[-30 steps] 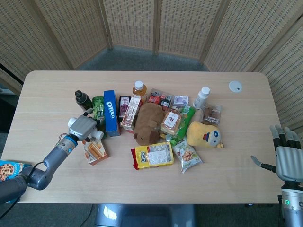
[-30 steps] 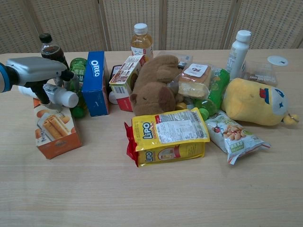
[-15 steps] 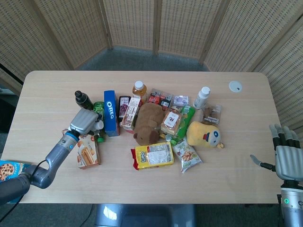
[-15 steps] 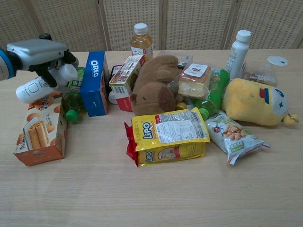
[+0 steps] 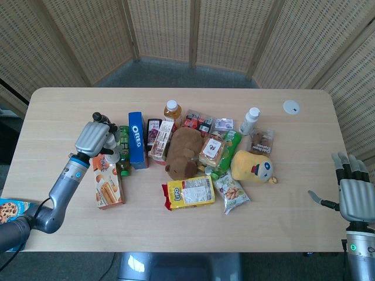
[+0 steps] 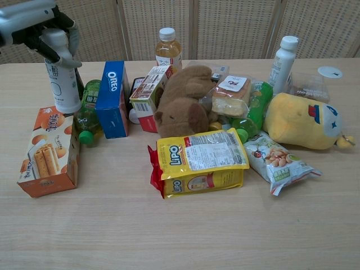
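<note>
Wicker screens behind a crowded table (image 5: 281, 228).
Left hand (image 6: 28, 19) grips 1 upright white bottle (image 6: 62, 79) at 9 o'clock; right hand (image 5: 354, 196) spread wide, holding nothing.

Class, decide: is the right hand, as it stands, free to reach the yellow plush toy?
Probably yes. The right hand is open and holds nothing, and bare table lies between it and the yellow plush toy.
</note>
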Action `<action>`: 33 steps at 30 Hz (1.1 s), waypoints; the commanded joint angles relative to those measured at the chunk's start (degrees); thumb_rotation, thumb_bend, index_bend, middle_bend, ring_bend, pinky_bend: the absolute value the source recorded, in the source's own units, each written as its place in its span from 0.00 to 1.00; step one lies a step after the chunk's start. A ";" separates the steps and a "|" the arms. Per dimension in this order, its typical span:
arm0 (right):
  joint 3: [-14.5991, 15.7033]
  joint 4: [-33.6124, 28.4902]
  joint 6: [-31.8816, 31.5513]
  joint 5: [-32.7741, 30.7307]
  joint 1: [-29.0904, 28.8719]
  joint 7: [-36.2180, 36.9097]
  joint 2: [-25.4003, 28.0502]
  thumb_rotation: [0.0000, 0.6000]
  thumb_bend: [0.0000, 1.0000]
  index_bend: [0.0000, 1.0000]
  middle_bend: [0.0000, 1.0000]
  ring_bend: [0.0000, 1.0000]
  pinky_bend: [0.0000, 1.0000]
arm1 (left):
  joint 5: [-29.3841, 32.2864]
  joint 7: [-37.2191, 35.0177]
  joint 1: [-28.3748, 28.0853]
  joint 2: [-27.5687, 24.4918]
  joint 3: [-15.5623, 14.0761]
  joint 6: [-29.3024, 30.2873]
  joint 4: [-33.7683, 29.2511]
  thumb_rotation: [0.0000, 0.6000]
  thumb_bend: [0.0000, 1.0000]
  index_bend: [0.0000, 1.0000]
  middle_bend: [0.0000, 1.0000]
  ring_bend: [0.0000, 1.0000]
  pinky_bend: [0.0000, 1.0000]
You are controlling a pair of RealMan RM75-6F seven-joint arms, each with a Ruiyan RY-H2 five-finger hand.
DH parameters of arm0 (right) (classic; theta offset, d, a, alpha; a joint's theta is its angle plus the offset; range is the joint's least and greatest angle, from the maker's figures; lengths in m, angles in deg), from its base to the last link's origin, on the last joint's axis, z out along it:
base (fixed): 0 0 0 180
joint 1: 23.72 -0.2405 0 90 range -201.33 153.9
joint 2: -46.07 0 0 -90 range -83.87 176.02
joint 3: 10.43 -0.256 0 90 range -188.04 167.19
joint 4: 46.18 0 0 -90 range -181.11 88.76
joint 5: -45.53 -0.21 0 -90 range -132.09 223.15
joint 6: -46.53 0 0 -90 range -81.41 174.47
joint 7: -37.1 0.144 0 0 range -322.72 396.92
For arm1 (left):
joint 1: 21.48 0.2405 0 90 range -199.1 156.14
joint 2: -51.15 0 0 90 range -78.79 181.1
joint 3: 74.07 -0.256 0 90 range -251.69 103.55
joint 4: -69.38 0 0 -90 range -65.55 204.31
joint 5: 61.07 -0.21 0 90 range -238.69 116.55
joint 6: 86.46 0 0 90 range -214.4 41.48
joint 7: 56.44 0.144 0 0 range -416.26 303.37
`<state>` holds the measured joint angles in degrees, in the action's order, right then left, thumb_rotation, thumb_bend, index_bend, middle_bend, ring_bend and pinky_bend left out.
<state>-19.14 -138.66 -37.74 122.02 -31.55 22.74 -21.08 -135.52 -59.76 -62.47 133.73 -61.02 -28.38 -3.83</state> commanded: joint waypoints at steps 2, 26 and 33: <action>-0.02 -0.04 -0.02 0.05 0.00 0.03 0.05 0.58 0.00 0.00 0.01 0.00 0.00 | -1.02 -1.45 0.73 -1.34 0.99 2.67 -1.52 1.00 0.39 1.00 1.00 1.00 0.87; 0.19 1.06 -0.41 1.08 0.24 2.24 -0.77 0.58 0.00 0.00 0.01 0.00 0.00 | 3.20 0.24 2.62 -20.02 11.64 10.41 -21.59 1.00 0.39 1.00 1.00 1.00 0.88; 0.37 1.22 -1.33 1.30 1.03 3.09 -0.76 0.59 0.00 0.00 0.01 0.00 0.00 | 4.88 1.05 2.66 -23.83 13.77 11.12 -26.03 1.00 0.38 1.00 1.00 1.00 0.88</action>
<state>-18.78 -137.46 -39.04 123.32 -30.56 25.80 -21.81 -131.00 -58.84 -59.82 110.36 -47.67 -17.45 -29.21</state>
